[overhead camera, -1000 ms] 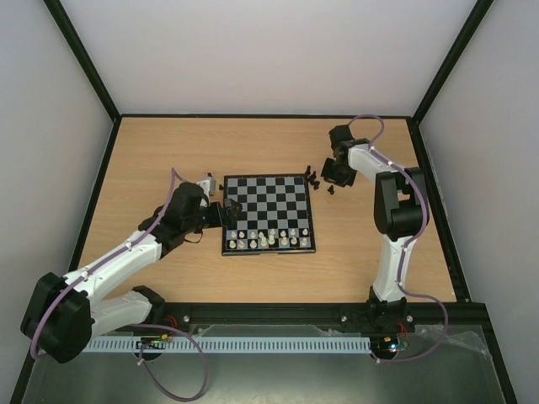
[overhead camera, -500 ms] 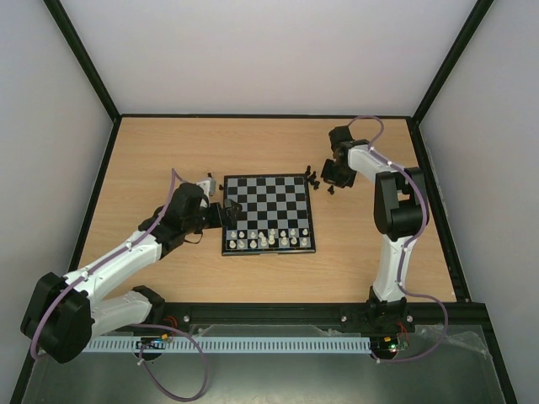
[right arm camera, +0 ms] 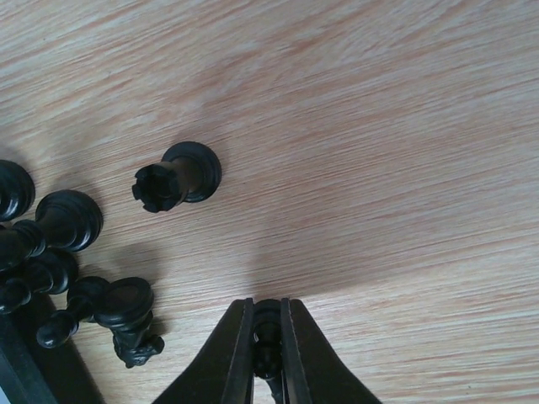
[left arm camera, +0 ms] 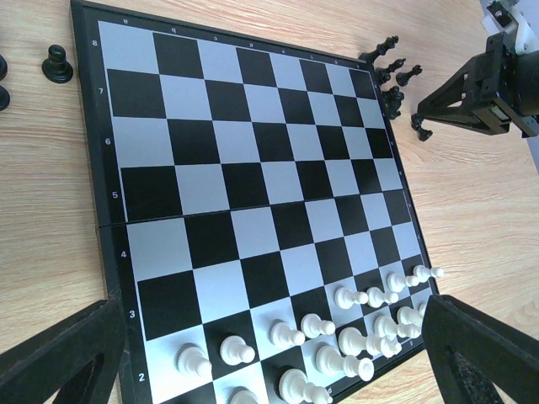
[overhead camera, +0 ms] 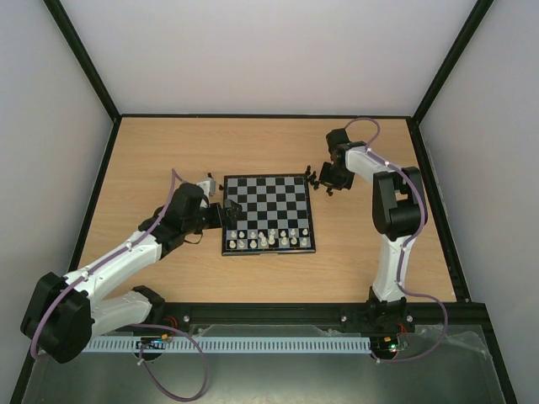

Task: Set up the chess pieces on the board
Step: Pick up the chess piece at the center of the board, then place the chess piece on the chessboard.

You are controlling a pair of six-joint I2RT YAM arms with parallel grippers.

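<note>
Right tool (right arm camera: 268,310) is clenching a black piece (right arm camera: 268,341) near the far right corner of the board (overhead camera: 268,206). The piece is mostly hidden between the fingers, so I can't tell its type. Loose black pieces (right arm camera: 59,244) are crowding together beside it on the bench (right arm camera: 379,126), with several cut off at the frame edge. A black rook (right arm camera: 178,178) is standing apart from them. Left tool (left arm camera: 269,307) is hanging released at the board's left edge. White pieces (left arm camera: 354,328) are filling the near ranks, the front rank partly cropped. A black pawn (left arm camera: 57,63) is sitting off the board's left side.
</note>
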